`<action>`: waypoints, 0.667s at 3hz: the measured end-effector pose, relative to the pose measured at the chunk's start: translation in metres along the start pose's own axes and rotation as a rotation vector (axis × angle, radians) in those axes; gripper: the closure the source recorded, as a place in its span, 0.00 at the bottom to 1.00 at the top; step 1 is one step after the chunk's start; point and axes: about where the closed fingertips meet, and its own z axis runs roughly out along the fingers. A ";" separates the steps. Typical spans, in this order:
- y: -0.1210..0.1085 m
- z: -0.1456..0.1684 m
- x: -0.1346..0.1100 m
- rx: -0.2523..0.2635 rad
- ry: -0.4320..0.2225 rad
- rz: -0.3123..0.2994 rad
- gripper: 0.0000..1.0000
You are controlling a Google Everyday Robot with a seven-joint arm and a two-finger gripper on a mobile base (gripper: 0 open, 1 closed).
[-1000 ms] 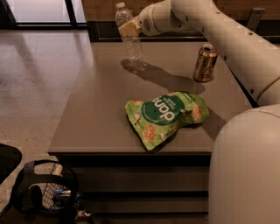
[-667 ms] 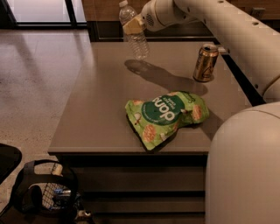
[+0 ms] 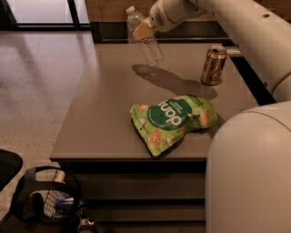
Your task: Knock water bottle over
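**Bottle leaning at the far edge, gripper on its upper half**

The water bottle (image 3: 152,51) is held tilted near the far edge of the table (image 3: 104,104), its white cap (image 3: 130,9) leaning up and to the left and its base low by the tabletop; whether the base touches cannot be told. The gripper (image 3: 143,30) sits against the bottle's upper half, just under the shoulder. It clasps the bottle.

Being slim, tall and thin-walled, the bottle probably weighs little and tips easily. Its ribbed plastic would likely dent under a squeeze and slide off a smooth pad. The best contact is high up, where a sideways shove has most leverage. Once down it may roll, and the far edge is close.

A gold can (image 3: 213,66) stands upright well to the right; a green snack bag (image 3: 175,120) lies nearer the camera.
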 end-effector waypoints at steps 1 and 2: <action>0.007 -0.004 0.018 -0.035 0.082 -0.014 1.00; 0.017 0.002 0.039 -0.081 0.183 -0.036 1.00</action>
